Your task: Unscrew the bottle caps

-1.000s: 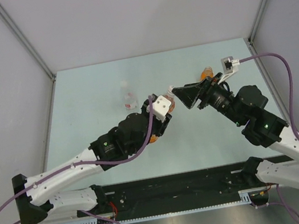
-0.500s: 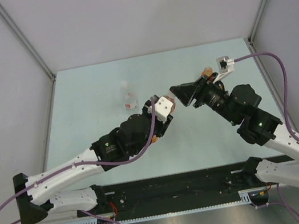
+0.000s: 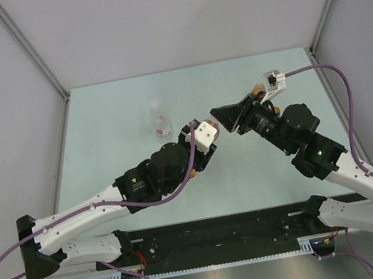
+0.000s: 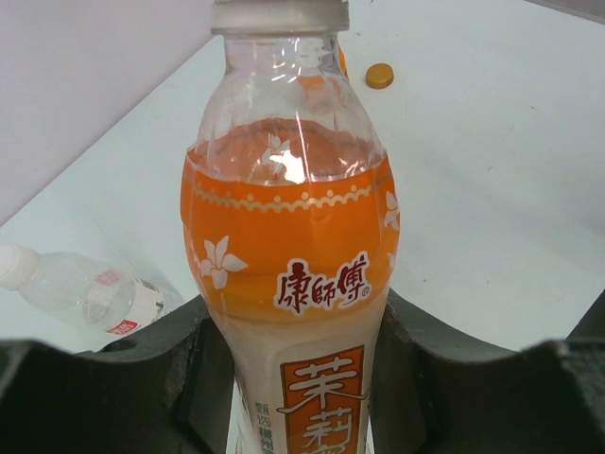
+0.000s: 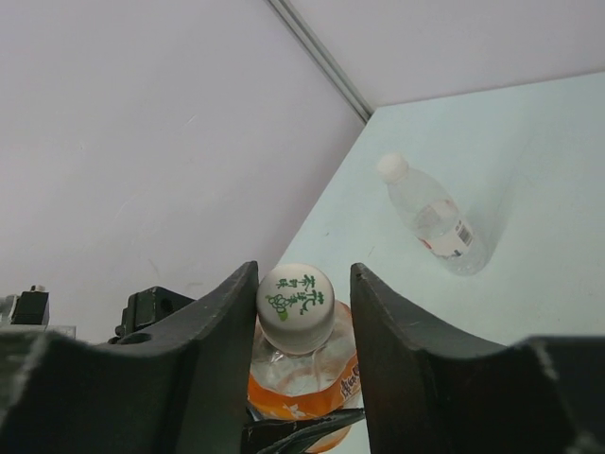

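Note:
My left gripper (image 4: 298, 378) is shut on the lower body of the taller orange-drink bottle (image 4: 288, 236), holding it off the table, tilted toward the right arm. Its white cap (image 5: 295, 307) sits between the fingers of my right gripper (image 5: 302, 284). The left finger touches the cap and a narrow gap shows at the right finger. In the top view the two grippers meet at mid-table, around the bottle's cap end (image 3: 216, 130). The clear bottle (image 3: 160, 121) with a white cap lies on the table behind them.
A loose orange cap (image 4: 379, 75) lies on the table beyond the held bottle. The short squat orange bottle (image 3: 257, 89) shows just behind my right wrist. Walls enclose the table on the left, back and right.
My right gripper's jaws have narrowed around the white cap, and its wrist has shifted slightly left. My left arm and the bottle have stayed put.

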Robot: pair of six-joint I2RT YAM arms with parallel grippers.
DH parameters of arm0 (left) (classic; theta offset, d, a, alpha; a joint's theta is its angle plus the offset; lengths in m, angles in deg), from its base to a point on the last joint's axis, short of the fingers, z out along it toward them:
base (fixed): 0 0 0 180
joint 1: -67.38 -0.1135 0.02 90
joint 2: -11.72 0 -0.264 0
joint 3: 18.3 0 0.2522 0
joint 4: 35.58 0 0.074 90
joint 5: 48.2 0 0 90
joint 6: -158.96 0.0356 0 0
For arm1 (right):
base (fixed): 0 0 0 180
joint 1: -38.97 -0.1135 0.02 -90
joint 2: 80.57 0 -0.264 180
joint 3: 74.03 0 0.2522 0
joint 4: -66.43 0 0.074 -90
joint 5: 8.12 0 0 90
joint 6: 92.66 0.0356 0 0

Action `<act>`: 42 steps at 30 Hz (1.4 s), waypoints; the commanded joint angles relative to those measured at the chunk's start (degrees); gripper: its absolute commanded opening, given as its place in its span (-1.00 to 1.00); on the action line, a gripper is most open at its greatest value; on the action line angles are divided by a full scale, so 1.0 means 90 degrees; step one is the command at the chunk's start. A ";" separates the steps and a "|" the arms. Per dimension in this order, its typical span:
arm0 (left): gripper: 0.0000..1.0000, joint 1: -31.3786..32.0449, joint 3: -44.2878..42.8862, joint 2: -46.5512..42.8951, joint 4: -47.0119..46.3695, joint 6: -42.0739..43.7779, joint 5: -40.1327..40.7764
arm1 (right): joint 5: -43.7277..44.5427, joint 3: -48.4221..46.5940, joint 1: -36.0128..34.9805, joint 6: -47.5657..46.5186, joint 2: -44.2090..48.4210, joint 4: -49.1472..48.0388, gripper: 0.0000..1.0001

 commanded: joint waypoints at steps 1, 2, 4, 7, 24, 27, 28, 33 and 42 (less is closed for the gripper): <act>-1.00 0.0042 -0.0013 -0.0019 -0.0273 0.0127 0.0095 | -0.0021 -0.0241 -0.0033 -0.0060 0.0052 -0.0256 -0.13; -1.00 0.0052 -0.0013 -0.0009 -0.0273 0.0127 0.0085 | -0.0021 -0.0241 -0.0033 -0.0060 0.0043 -0.0237 -0.27; -1.00 0.0042 -0.0013 -0.0028 -0.0273 0.0127 0.0076 | -0.0050 -0.0241 -0.0043 -0.0080 0.0052 -0.0208 -0.41; -1.00 0.0052 -0.0013 -0.0077 -0.0292 0.0107 -0.0070 | -0.0187 -0.0241 -0.0033 -0.0226 0.0091 -0.0227 -0.86; -1.00 -0.0611 -0.0189 -0.1317 -0.0526 -0.0585 -0.6428 | -0.3952 -0.0192 0.0132 -0.1535 0.0667 -0.0793 -1.00; -1.00 -0.1285 -0.0111 -0.1376 -0.1150 -0.1522 -0.8061 | -0.4715 -0.0192 0.0123 -0.1642 0.0716 -0.0930 -1.00; -1.00 -0.1518 -0.0111 -0.1366 -0.1471 -0.1698 -0.8359 | -0.4902 -0.0182 0.0142 -0.1642 0.0726 -0.0988 -1.00; -1.00 -0.1911 -0.0150 -0.1064 -0.2166 -0.2694 -0.9747 | -0.6141 -0.0192 0.0172 -0.1623 0.0707 -0.1233 -1.00; -1.00 -0.2145 0.0133 -0.0498 -0.5111 -0.4979 -1.1272 | -0.7997 -0.0182 0.0201 -0.1720 0.0804 -0.1301 -1.00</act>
